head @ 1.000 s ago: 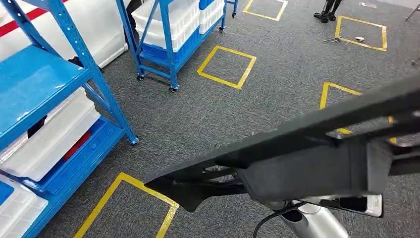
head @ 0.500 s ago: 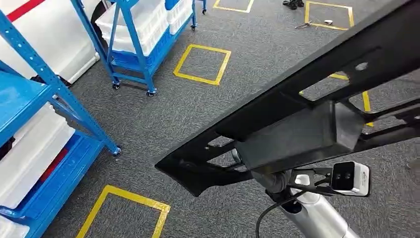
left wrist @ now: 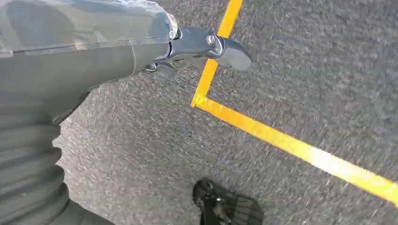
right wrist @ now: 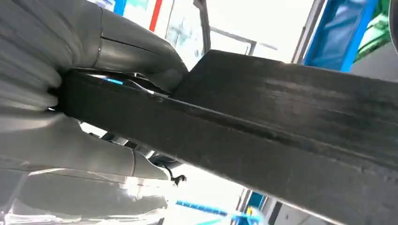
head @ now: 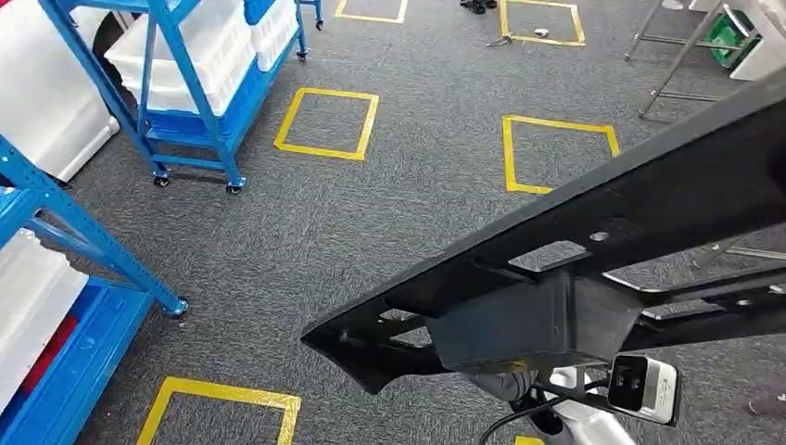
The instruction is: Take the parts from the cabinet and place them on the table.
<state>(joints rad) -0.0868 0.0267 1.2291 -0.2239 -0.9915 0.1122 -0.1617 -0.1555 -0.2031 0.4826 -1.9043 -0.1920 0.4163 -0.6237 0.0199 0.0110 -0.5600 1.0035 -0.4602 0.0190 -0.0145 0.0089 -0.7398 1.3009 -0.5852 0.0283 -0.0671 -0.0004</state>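
Grey carpet floor (head: 417, 213) marked with yellow tape squares (head: 326, 122), seen from above. No readable writing shows anywhere. A long black part (head: 593, 269) with cut-out slots crosses the lower right of the head view, held above the floor. The right robot hand (right wrist: 80, 93) grips it, thumb and fingers pressed on opposite faces. The left robot hand (left wrist: 117, 51) hangs over the carpet, holding nothing, fingers loosely apart. Blue shelving racks (head: 190, 102) with white bins (head: 185, 56) stand at left.
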